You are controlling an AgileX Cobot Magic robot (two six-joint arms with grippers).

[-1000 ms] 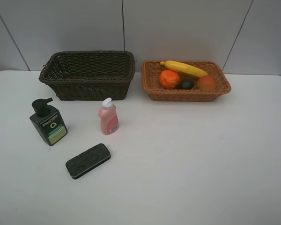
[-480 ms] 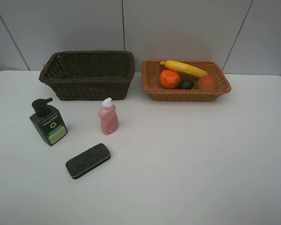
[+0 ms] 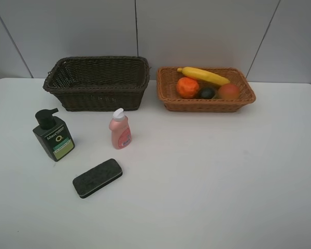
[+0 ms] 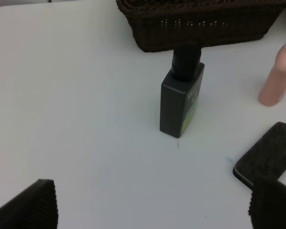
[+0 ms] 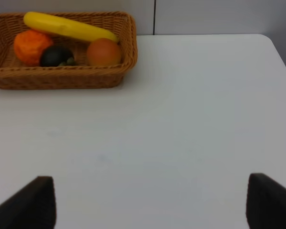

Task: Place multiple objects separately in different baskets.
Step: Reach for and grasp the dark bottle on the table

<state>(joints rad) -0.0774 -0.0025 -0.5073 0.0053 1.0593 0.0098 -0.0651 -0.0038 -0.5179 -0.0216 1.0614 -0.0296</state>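
Observation:
The light tan basket (image 3: 246,98) at the back right holds a yellow banana (image 3: 203,75), an orange (image 3: 187,87), a dark mangosteen (image 3: 207,93) and a red-orange fruit (image 3: 228,91). The dark brown basket (image 3: 96,96) stands at the back left. In front of it stand a dark green pump bottle (image 3: 53,135) and a small pink bottle (image 3: 119,129); a black felt eraser (image 3: 97,177) lies nearer. My left gripper (image 4: 152,202) is open, short of the pump bottle (image 4: 181,98). My right gripper (image 5: 148,202) is open over bare table, well short of the tan basket (image 5: 126,52). Neither arm shows in the high view.
The white table (image 3: 207,171) ends against a grey panelled wall (image 3: 197,31) just behind the baskets. In the left wrist view the eraser (image 4: 267,155) lies beside one fingertip (image 4: 271,202), and the pink bottle (image 4: 279,76) stands beyond it.

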